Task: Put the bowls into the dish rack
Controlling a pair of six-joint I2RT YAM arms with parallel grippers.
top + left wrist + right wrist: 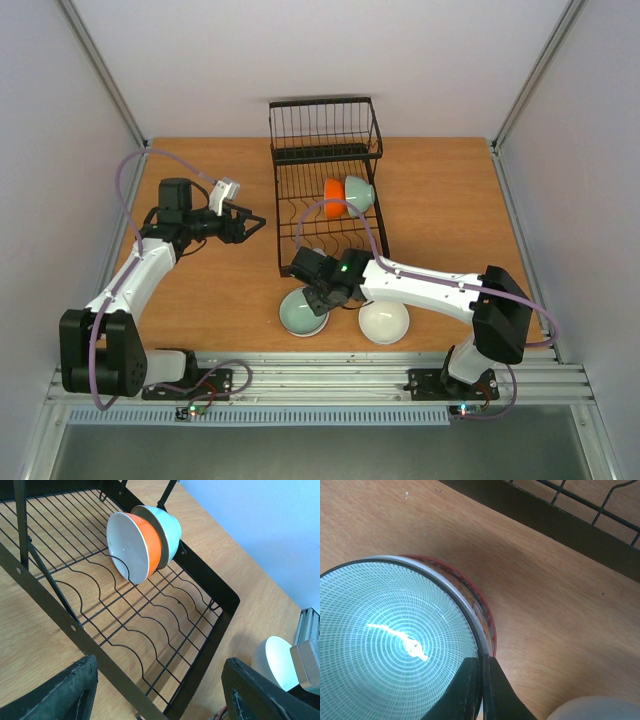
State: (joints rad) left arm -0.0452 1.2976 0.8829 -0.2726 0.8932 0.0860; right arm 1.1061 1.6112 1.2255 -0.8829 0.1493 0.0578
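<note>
The right gripper (481,666) straddles the rim of the first bowl (395,640); a second bowl (384,322) lies just to its right on the table (220,290). The dish rack (100,655) stands just beyond it, right of the left gripper (257,222), with two racked bowls (132,545) leaning together on edge ahead of that gripper

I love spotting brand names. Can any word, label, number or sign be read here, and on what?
None. The bowls, rack and arms show no lettering; the patterned bowl's outer band is blurred decoration, not legible text.
</note>
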